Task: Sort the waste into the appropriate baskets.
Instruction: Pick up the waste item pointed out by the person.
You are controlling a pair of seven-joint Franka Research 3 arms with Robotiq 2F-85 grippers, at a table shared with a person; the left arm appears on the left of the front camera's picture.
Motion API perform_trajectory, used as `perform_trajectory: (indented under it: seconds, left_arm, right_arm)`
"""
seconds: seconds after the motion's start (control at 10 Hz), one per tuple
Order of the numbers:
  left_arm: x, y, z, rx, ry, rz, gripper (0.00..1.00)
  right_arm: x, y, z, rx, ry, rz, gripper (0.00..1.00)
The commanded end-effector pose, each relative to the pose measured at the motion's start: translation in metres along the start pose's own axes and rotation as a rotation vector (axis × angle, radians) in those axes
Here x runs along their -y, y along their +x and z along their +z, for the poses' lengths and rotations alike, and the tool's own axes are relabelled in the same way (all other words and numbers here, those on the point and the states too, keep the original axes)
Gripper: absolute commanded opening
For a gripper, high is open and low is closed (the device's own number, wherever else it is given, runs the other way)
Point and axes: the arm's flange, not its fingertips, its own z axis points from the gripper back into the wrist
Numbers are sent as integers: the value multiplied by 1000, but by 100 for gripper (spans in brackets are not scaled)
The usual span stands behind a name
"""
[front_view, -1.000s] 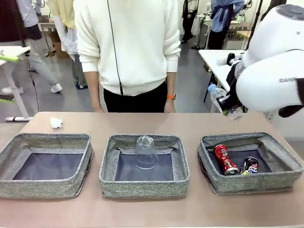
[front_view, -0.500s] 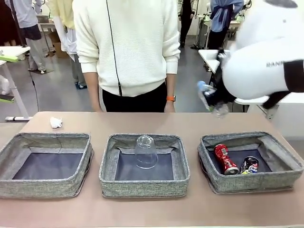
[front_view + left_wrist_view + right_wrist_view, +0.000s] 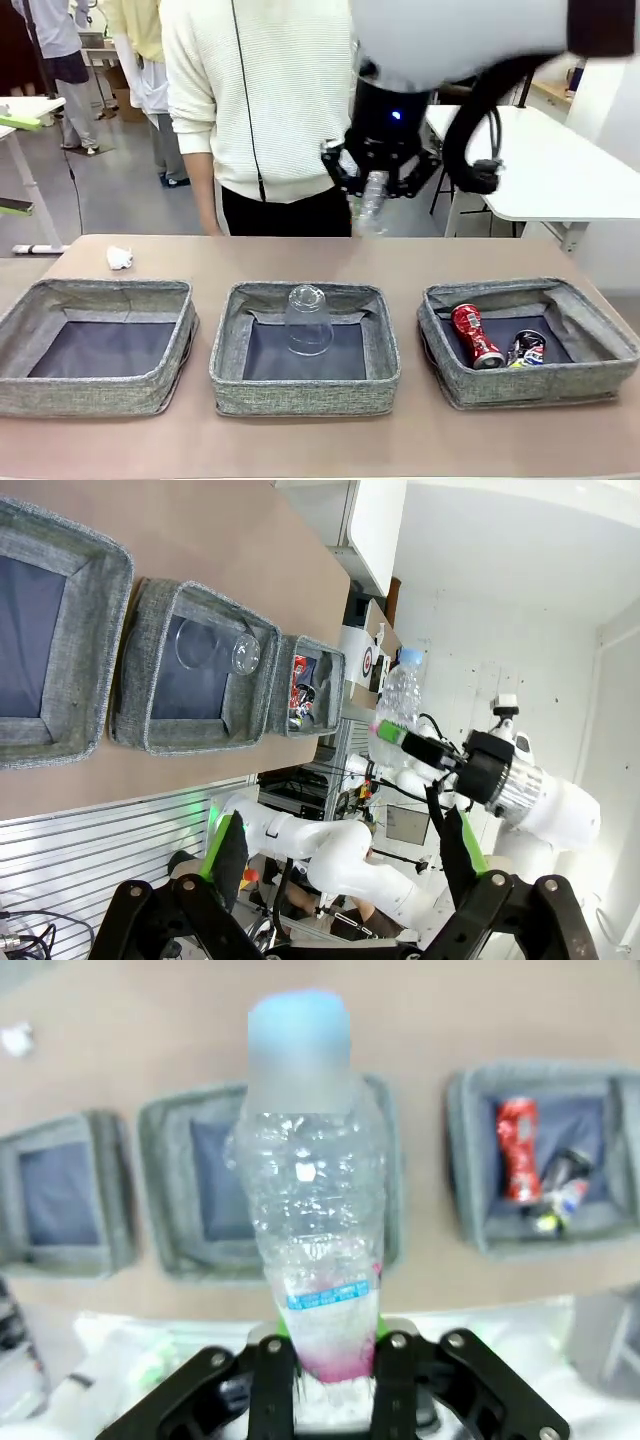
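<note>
The right arm comes in from the upper right and stretches across the middle, its wrist turned straight down. The right gripper hangs high over the far edge of the table, in front of the person standing there. Its jaws are clamped on the pink-labelled end of the bottle, which points cap-down toward the table. In the right wrist view the bottle lines up with the middle basket.

The left gripper is held up off the table and rolled sideways, so the table runs along the top left of its view. Its fingers are spread wide with nothing between them.

Three baskets sit in a row along the near edge. The left basket shows a bare dark bottom. A cup stands upside down in the middle basket, close to its far wall. The right basket holds a red can lying on its side and a dark crushed can just beside it. A paper wad lies on the table near the far left corner, behind the left basket.
</note>
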Motion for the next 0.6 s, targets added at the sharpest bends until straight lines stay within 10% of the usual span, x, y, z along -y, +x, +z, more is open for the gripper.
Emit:
perform_trajectory:
  seconds: [0.0, 0.5]
  left_arm:
    - [-1, 0, 2, -6, -2, -19, 100]
    - [-1, 0, 2, -6, -2, -19, 100]
  right_arm:
    - [-21, 4, 29, -79, 41, -110, 22]
    - [-50, -13, 111, -174, 102, -34, 22]
